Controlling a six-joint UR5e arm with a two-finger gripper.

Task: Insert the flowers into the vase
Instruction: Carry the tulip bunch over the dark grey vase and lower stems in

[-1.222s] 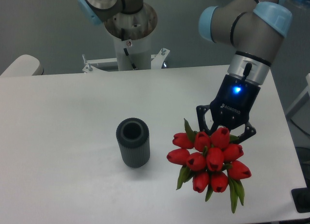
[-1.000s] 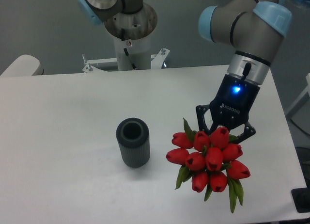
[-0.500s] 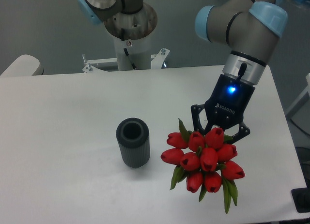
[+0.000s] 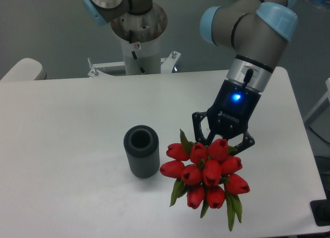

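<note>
A tight bunch of red tulip buds with long narrow green leaves [image 4: 204, 172] hangs over the near right part of a plain white table [image 4: 67, 119], buds turned toward the camera. The bunch sits just right of a small dark grey ribbed cylindrical vase [image 4: 141, 151], which stands upright on the table with its round mouth open; the leftmost bud is close beside the vase wall but apart from it. Directly behind the bunch, a black two-finger gripper [image 4: 223, 143] reaches down from the far right, its fingers spread on either side of the top buds; the stems are hidden, so whether the jaws clamp them cannot be told. White lettering on the gripper body appears to read "ROBOTIQ", below a glowing blue light. The grey robot arm with pale blue joint caps [image 4: 246, 27] rises behind it. At the far edge stands the arm's white pedestal base [image 4: 138, 48].
</note>
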